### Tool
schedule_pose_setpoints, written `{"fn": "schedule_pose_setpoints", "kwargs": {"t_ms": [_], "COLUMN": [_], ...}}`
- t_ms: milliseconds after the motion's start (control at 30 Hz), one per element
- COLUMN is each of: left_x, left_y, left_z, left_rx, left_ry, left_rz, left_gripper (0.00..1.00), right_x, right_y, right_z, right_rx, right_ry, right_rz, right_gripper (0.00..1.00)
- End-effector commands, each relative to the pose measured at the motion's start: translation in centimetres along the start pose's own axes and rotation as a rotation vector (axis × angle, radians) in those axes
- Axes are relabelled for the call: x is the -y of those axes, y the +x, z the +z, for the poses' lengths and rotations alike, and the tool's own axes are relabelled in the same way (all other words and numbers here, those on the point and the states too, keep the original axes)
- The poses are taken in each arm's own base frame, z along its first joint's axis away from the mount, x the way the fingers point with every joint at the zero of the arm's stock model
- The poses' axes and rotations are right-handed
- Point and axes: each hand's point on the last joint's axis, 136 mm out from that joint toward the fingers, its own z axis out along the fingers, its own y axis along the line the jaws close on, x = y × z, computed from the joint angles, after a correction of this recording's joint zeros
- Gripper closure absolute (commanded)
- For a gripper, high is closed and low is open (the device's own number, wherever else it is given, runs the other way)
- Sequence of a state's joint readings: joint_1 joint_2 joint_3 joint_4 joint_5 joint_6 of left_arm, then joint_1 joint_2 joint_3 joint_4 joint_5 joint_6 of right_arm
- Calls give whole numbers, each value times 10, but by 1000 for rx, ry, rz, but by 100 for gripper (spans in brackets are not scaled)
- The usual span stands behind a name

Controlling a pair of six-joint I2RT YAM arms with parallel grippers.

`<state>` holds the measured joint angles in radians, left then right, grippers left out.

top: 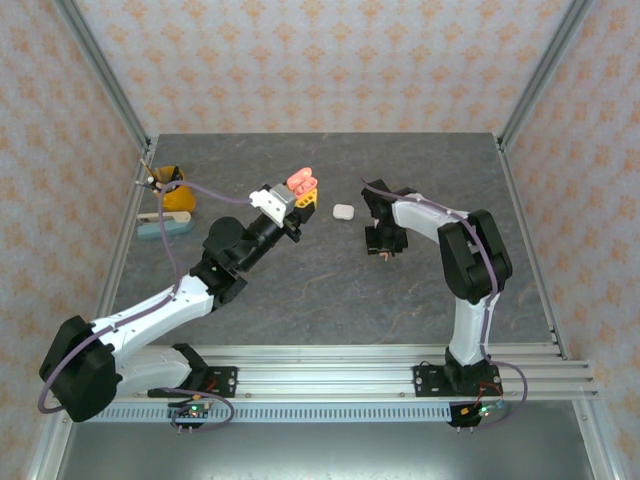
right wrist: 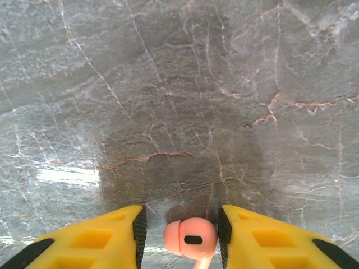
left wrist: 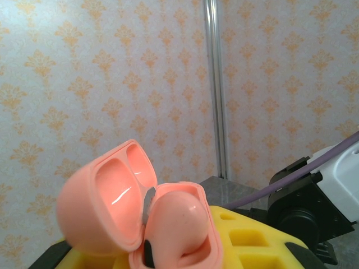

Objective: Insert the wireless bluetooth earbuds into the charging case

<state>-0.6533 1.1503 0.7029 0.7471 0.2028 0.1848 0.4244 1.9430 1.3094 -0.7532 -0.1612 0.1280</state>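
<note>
**Coral earbud bracketed, open case waiting across the table**

My left gripper [top: 300,198] is clamped on the coral-pink charging case [left wrist: 140,224]. It holds the case up off the table [top: 300,290] toward the rear, with the lid [left wrist: 104,207] swung back and its two hollows bare. In the left wrist view a rounded coral shape with a dark oval mark sits in the base. I take it for one earbud already seated, though I cannot be sure from this angle.

My right gripper [top: 385,247] hangs low over the stone-patterned top, to the right of the case and well apart from it. A coral-pink earbud [right wrist: 190,238] sits between its yellow fingers [right wrist: 112,238]. The jaws there stand apart: one pad is just beside the bud and the other shows a slim gap, so I judge the bud bracketed rather than pinched.

A white case [top: 343,211] lies on the table between my two grippers, apparently shut. Whether it holds earbuds cannot be told.

By my reckoning the job is partway at best. The pink case is open and presented. This bud is yet to be gripped, carried across and pressed stem-first into its socket, and the lid is not yet shut.
</note>
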Motion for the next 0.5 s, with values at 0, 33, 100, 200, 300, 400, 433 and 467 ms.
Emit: {"fn": "schedule_pose_setpoints", "kwargs": {"t_ms": [0,33,100,200,300,400,433,467], "left_x": [-2,-3,-3,-3,-3,-2,-2,-3], "left_y": [-11,-12,-13,-14,-14,-15,-15,-15], "left_z": [1,2,2,3,3,3,3,4], "left_rx": [34,36,38,39,37,39,38,38], "left_ry": [-1,-2,-1,0,1,2,2,2], "left_rz": [4,4,2,1,1,1,1,1], "left_gripper": [100,100,100,100,100,100,100,100], "right_x": [14,14,14,14,15,15,16,16], "right_y": [18,19,19,20,21,22,22,22], "right_z": [6,6,6,6,7,6,4,3], "right_rx": [-50,-50,-49,-54,-57,-55,-52,-49], "right_ry": [52,53,53,55,56,57,59,59], "right_rz": [9,10,9,10,13,16,16,19], "right_gripper": [62,62,63,65,67,71,72,73]}}
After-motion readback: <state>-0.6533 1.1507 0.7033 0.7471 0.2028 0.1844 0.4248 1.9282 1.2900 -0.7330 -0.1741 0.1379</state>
